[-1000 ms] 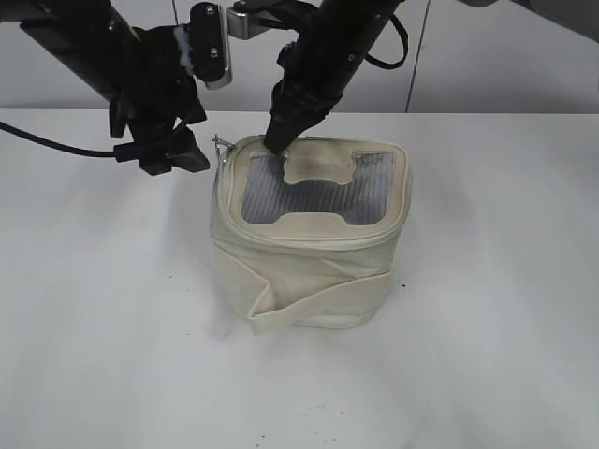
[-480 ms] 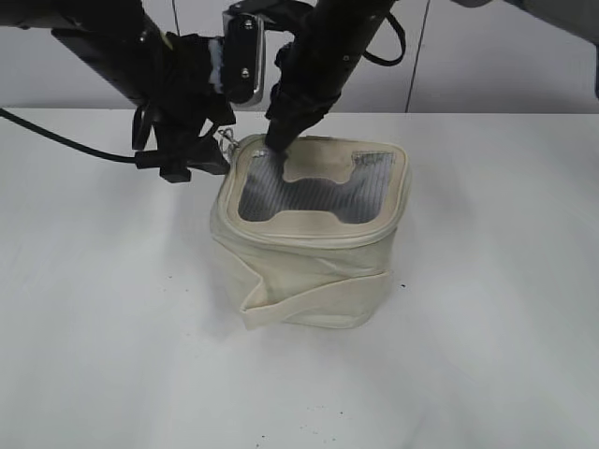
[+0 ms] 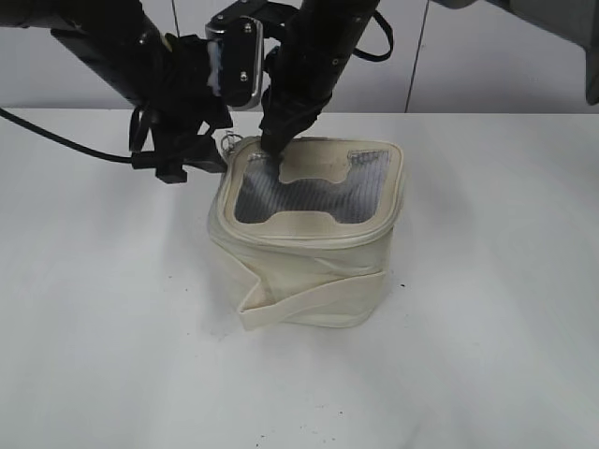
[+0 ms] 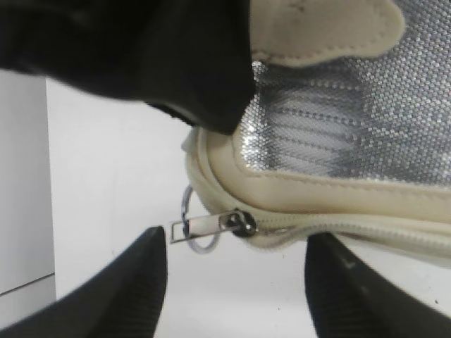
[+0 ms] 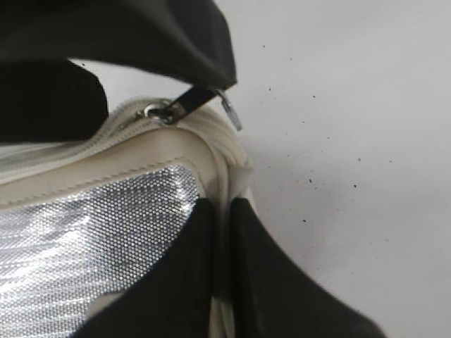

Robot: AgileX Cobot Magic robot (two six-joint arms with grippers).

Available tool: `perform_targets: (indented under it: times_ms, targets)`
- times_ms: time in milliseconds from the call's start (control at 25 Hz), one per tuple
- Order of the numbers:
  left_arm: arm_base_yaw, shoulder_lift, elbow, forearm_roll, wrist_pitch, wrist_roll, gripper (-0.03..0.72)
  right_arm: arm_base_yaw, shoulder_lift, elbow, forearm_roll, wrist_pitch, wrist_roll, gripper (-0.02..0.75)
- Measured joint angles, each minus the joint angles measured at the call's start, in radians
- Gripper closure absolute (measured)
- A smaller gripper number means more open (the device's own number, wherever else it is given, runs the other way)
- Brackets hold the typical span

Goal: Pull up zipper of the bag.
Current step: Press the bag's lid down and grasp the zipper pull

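Observation:
The cream bag (image 3: 309, 267) stands mid-table, with a grey ribbed lid panel (image 3: 314, 192) and a cream patch. The zipper (image 4: 352, 229) runs along the lid rim. Its silver slider (image 4: 243, 223) sits at the bag's back left corner, with a flat tab and ring pull (image 4: 194, 229) sticking out. My left gripper (image 4: 236, 271) is open, one finger on each side of the slider and just below it, touching nothing. It is beside that corner in the exterior view (image 3: 211, 157). My right gripper (image 5: 224, 232) is shut on the lid rim near that corner, shown in the exterior view (image 3: 270, 150).
The white table (image 3: 487, 327) stretches round the bag. A black cable (image 3: 56, 140) trails off to the left. The wide strap band (image 3: 309, 301) wraps the bag's front. A pale wall stands behind the table.
My left gripper has moved right, up to the bag's back left corner where the slider is. The bag has shifted slightly left. The right gripper keeps its hold on the rim.

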Motion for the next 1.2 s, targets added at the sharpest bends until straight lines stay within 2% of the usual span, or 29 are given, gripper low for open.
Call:
perform_targets:
  times_ms: [40, 160, 280, 400, 480, 760, 1040, 1120, 1200]
  targets:
    - [0.0, 0.0, 0.0, -0.001, 0.003, 0.0, 0.241, 0.0, 0.0, 0.0, 0.0, 0.0, 0.0, 0.7]
    - [0.0, 0.0, 0.0, -0.002, 0.015, -0.006, 0.393, 0.0, -0.001, 0.0, -0.001, 0.0, 0.0, 0.7]
    - [0.002, 0.0, 0.0, -0.005, 0.027, -0.057, 0.617, 0.001, -0.007, 0.0, -0.006, -0.001, 0.004, 0.7]
    - [0.007, 0.0, 0.0, -0.005, 0.036, -0.132, 0.69, 0.006, -0.018, 0.005, -0.013, -0.01, 0.021, 0.701]
    - [0.012, 0.0, 0.0, 0.001, 0.044, -0.17, 0.691, 0.009, -0.02, 0.006, -0.016, -0.016, 0.035, 0.701]
    - [0.039, -0.024, 0.002, -0.008, 0.077, -0.175, 0.691, 0.017, -0.021, 0.007, 0.007, -0.039, 0.051, 0.702]
    - [0.047, -0.041, 0.008, -0.077, 0.123, -0.168, 0.69, 0.021, -0.023, 0.007, 0.009, -0.042, 0.088, 0.702]
    - [0.048, -0.042, 0.008, -0.094, 0.13, -0.162, 0.658, 0.021, -0.024, 0.007, 0.007, -0.042, 0.091, 0.702]
    - [0.048, -0.042, 0.008, -0.106, 0.134, -0.156, 0.585, 0.021, -0.025, 0.007, 0.006, -0.041, 0.094, 0.702]
